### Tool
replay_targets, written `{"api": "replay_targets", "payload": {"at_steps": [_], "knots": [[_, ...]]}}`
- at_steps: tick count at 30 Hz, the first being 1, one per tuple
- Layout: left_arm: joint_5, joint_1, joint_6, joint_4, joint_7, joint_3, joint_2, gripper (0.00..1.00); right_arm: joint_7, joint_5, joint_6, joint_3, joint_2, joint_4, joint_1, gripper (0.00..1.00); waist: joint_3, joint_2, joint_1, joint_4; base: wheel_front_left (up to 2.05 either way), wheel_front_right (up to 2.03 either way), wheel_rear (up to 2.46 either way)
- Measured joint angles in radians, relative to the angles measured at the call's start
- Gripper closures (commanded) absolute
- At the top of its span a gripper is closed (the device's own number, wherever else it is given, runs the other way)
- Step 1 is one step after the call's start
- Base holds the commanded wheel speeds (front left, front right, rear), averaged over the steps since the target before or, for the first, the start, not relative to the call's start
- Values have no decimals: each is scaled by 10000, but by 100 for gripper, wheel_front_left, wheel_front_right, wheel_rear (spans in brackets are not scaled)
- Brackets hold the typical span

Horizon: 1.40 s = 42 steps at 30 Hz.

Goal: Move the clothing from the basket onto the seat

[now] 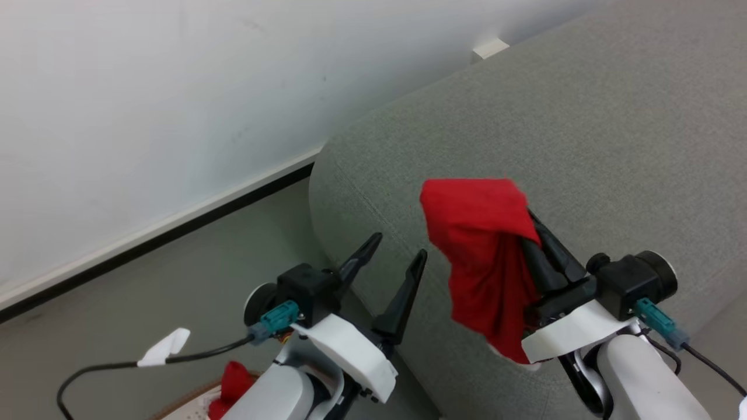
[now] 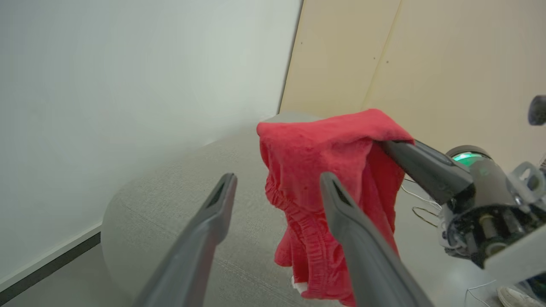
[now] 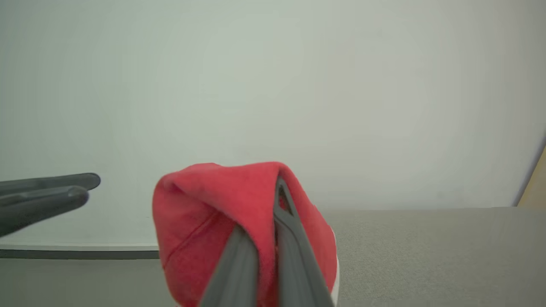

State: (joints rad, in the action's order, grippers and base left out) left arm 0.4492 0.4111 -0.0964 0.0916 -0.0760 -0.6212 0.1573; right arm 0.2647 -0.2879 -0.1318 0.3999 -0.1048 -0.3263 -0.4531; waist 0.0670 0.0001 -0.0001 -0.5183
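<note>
Soft, bright, even light fills the scene, with no hard shadows. The white wall (image 1: 146, 116) on the left looks washed out. The seat (image 1: 583, 116) darkens gently down its rounded left side. Close to the wrist camera, the fingers (image 2: 192, 256) of the left gripper (image 2: 278, 177) are out of focus, and the clothing (image 1: 478, 245) is slightly blurred at its edges.

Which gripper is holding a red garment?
The right gripper: its fingers are shut on the red garment, which hangs above the seat. The left gripper has its fingers apart, empty.
</note>
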Motion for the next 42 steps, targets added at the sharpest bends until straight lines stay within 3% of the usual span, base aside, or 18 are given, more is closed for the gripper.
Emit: {"api": "replay_targets", "payload": {"at_steps": [7,15,22,26,30,35,37,38,42], "knots": [[-506,857,96,-125,337,-291,96,0,-4,4,-2,-1292,-86,483,-272,100,1069,-1,1,-178,0,0,0],[-1220,2630,546,-307,1093,-757,127,0,0,-21,-2,-3499,-1248,255,-2588,100,3044,0,2,348,0,0,0],[-1670,4004,802,-414,1202,-941,-46,0,0,88,0,-5035,-2832,-1434,-5225,100,5049,0,3,1237,0,0,0],[-1877,4333,779,-374,1081,-899,-13,0,0,226,-2,-5647,-3369,-2732,-6547,100,6066,0,4,1824,0,0,0],[-1950,4514,721,-247,844,-872,-33,0,0,466,-2,-6207,-3647,-4220,-7519,100,6881,-1,4,2438,0,0,0],[-1964,4511,635,35,552,-830,-33,0,0,882,-2,-6892,-3505,-5797,-7745,100,7516,-1,4,3156,0,0,0],[-1937,4471,604,148,460,-809,-13,0,-4,1122,-2,-7068,-3267,-6211,-7693,75,7654,-1,4,3350,0,0,0],[-1918,4416,604,207,401,-805,25,0,-4,1220,-2,-7102,-3139,-6209,-7650,0,7684,-1,4,3414,0,0,0],[-1845,4240,512,341,290,-671,207,0,0,1411,-2,-7030,-2673,-5637,-7254,0,7533,-1,3,3365,0,0,0]]}}
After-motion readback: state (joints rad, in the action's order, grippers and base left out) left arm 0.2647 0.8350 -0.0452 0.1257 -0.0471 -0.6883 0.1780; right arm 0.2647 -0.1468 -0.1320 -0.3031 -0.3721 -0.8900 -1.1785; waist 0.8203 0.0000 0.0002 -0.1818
